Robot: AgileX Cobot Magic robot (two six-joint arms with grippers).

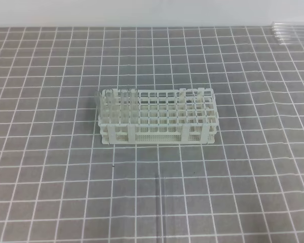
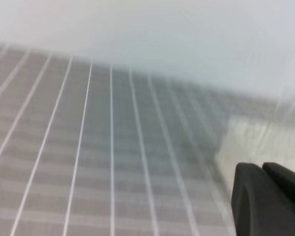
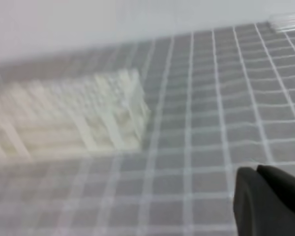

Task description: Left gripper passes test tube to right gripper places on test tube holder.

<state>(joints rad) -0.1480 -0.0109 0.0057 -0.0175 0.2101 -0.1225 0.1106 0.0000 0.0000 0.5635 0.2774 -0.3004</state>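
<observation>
The white test tube holder (image 1: 157, 117) stands mid-table on the grey checked cloth. Several clear test tubes (image 1: 116, 104) stand upright in its left holes. More clear tubes (image 1: 294, 31) lie side by side at the far right back edge. Neither arm shows in the exterior high view. In the left wrist view my left gripper (image 2: 262, 169) is shut and holds nothing, with the blurred holder (image 2: 250, 140) just beyond it. My right gripper (image 3: 256, 171) is also shut and bare, right of the holder (image 3: 73, 118) and well short of the lying tubes (image 3: 290, 19).
A pale wall runs along the back edge of the cloth. A faint thin streak (image 1: 159, 195) lies on the cloth in front of the holder; I cannot tell what it is.
</observation>
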